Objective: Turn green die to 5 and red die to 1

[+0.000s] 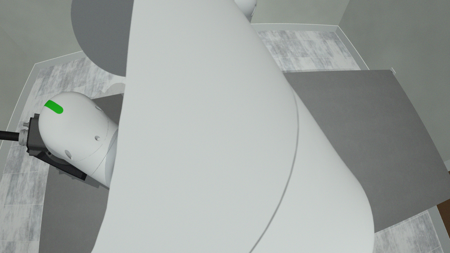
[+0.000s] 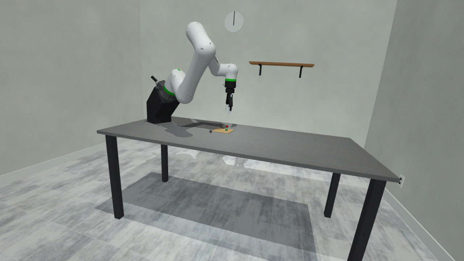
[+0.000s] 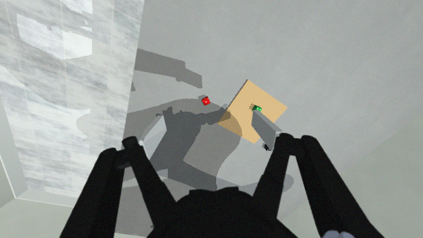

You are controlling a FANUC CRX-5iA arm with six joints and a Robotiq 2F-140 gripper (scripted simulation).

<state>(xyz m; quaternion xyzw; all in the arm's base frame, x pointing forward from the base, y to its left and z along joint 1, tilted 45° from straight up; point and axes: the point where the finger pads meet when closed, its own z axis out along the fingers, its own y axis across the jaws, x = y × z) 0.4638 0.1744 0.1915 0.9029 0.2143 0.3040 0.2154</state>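
In the wrist view the tan mat [image 3: 251, 110] lies flat on the grey table. The green die [image 3: 257, 108] sits on the mat, near its middle. The red die [image 3: 205, 100] lies on the bare table, a little off the mat's edge. The black die [image 3: 266, 147] is mostly hidden behind my right finger, off the mat. My gripper [image 3: 209, 120] is open and empty, high above the dice. In the exterior view the gripper [image 2: 229, 105] hangs well above the mat [image 2: 223, 130], the red die [image 2: 227, 126] and the black die [image 2: 210, 131]. The pips are too small to read.
In the top view the white arm [image 1: 204, 132] fills most of the view and hides the dice; only the table's right part [image 1: 361, 125] and some of its left part show. The arm's black base [image 2: 158, 107] stands at the table's far left corner. A wall shelf [image 2: 281, 64] hangs behind.
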